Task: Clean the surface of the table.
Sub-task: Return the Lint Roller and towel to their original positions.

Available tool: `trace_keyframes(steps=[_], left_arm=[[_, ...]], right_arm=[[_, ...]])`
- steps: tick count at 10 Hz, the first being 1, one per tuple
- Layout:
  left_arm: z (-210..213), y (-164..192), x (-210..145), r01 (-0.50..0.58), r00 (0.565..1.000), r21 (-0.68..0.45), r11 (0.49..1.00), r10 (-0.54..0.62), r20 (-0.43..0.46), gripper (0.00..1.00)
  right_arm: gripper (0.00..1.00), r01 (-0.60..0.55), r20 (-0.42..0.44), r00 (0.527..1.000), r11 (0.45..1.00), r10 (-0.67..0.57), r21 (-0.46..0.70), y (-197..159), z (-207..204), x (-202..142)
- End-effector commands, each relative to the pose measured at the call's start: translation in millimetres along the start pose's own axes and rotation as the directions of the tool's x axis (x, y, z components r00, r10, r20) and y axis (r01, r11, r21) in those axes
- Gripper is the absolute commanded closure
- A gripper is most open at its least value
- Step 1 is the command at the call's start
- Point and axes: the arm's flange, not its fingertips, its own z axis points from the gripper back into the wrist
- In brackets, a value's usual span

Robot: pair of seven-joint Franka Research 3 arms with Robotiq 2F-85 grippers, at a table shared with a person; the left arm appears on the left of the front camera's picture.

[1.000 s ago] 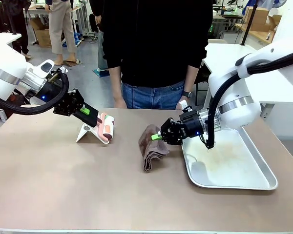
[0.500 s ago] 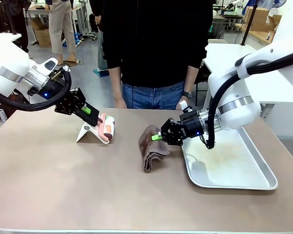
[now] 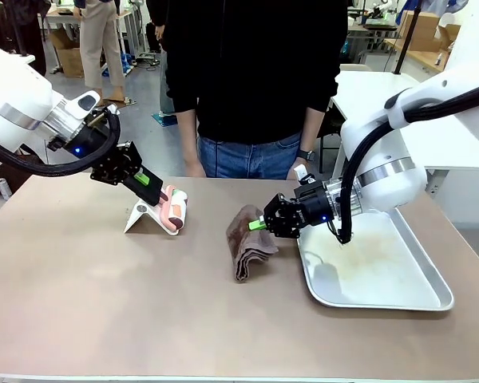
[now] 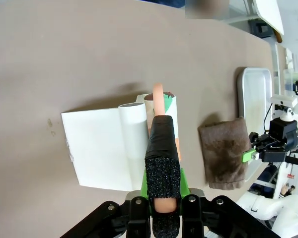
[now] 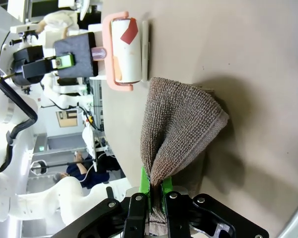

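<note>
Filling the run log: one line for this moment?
left end effector: shut on lint roller | right end effector: shut on brown cloth | table: tray at right

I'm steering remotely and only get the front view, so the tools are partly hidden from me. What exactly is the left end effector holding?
Observer: The left end effector is shut on the pink handle of a lint roller, seen from the left wrist view.
Operator: Is the roller's paper loose?
Observer: No, it is wound on the roller; the white piece is the stand the roller rests on.
Operator: And the right side?
Observer: The right end effector pinches one folded edge of the brown cloth; the cloth fans out from the pinch onto the table.
</note>
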Motion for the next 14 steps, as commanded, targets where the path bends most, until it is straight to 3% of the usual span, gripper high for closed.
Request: trace_keyframes(steps=[1, 10, 11, 12, 13, 14], left_arm=[[-3.2, 3.4, 4.3, -0.001, 1.000, 0.043, 0.999, 0.002, -0.026, 0.78], [-10.3, 4.9, 8.6, -0.024, 0.998, 0.052, 0.998, 0.027, -0.058, 0.78], [-9.5, 4.4, 8.2, -0.027, 0.998, 0.052, 0.998, 0.030, -0.058, 0.22], [-8.9, 4.1, 7.9, -0.026, 0.998, 0.057, 0.998, 0.029, -0.058, 0.19], [-8.9, 4.0, 8.0, -0.027, 0.998, 0.060, 0.998, 0.030, -0.055, 0.00], [-8.5, 3.8, 8.0, -0.027, 0.998, 0.062, 0.998, 0.030, -0.050, 0.00]], right_arm=[[0.89, 0.016, -0.011, 1.000, 1.000, -0.016, -0.011, 1.0, 0.1, 8.1], [0.89, 0.007, -0.027, 1.000, 0.996, -0.009, -0.094, -2.7, -0.3, 8.9], [0.40, -0.009, -0.031, 0.999, 0.995, 0.006, -0.095, -1.5, -0.1, 7.8], [0.33, -0.020, -0.036, 0.999, 0.995, 0.016, -0.101, -0.7, -0.1, 6.8], [0.00, -0.024, -0.038, 0.999, 0.994, 0.020, -0.107, -0.4, -0.2, 6.2], [0.00, -0.035, -0.028, 0.999, 0.992, 0.032, -0.117, 0.1, 0.5, 5.5]])
